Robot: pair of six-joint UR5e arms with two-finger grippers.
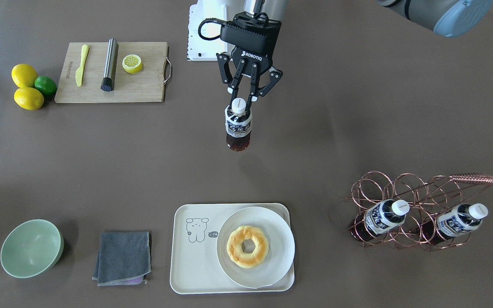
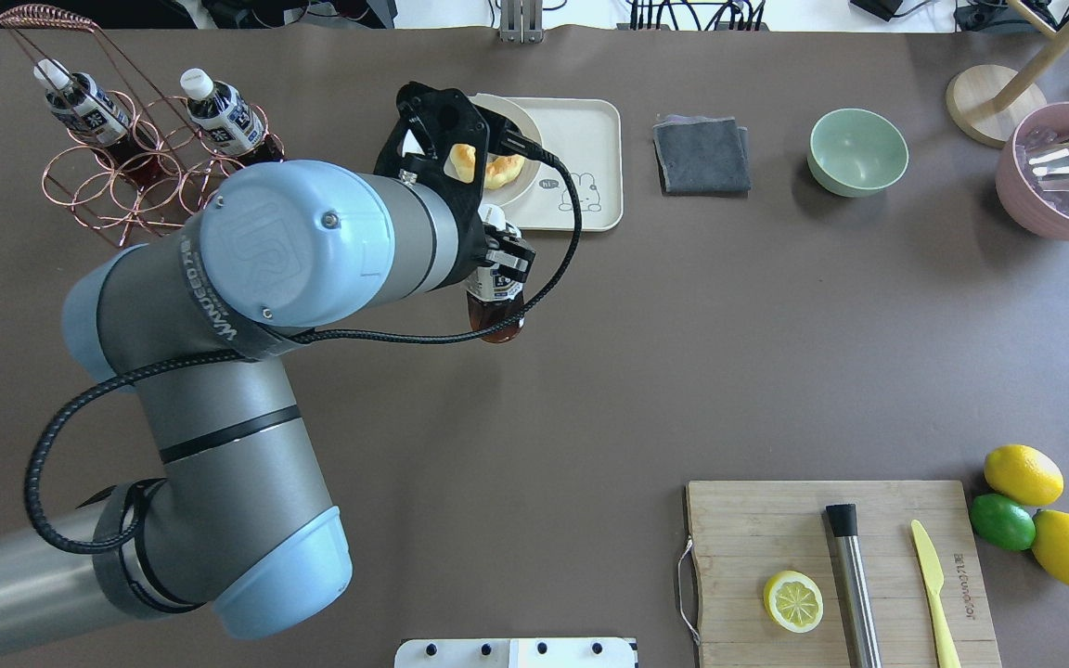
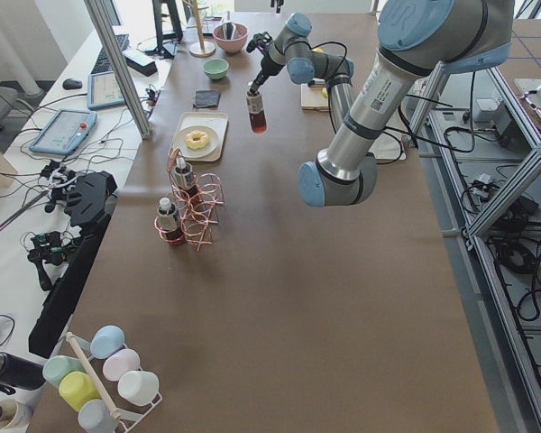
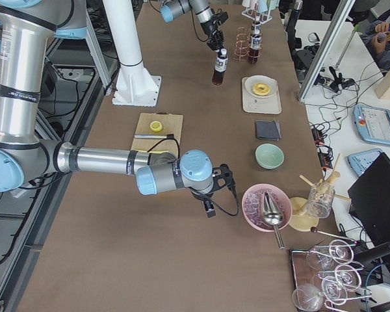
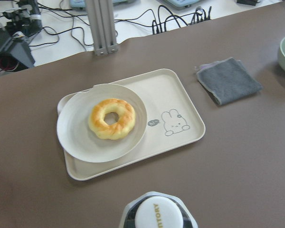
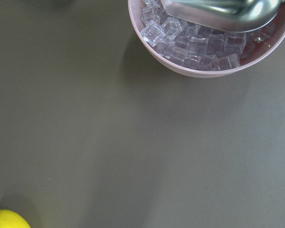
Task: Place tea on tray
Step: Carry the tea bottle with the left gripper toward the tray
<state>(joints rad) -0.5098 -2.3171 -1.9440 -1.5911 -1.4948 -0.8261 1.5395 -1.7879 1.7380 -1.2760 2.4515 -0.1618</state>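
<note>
Front camera first: the left jaws are clamping the tea [image 1: 238, 124] at the neck, just under its white cap, so the bottle is hanging straight down below them. I'm guessing that high grip is leaving the base free to go down upright. The tray [image 1: 195, 273] is sitting well out ahead of the jaws. A round plate [image 1: 272, 222] with a donut [image 1: 247, 247] is hogging one half of it, so only the end with the little drawing is looking usable. Off to the jaws' side, a copper wire rack [image 1: 417, 188] is cradling two more bottles, well apart from the tray.

Overhead: the tea is poking out beneath the jaws, stopping short of the tray.

Left side view: the bottle is looking lifted clear of the worktop [image 3: 279, 271].

Left wrist: the cap is showing right under the jaws, the tray is lying ahead, and a grey cloth [image 5: 228, 80] is lying near the tray's bare end, not touching.

Right side view: the right jaws are hovering near a pink bowl of ice [image 4: 263, 205]. They're wide apart.
</note>
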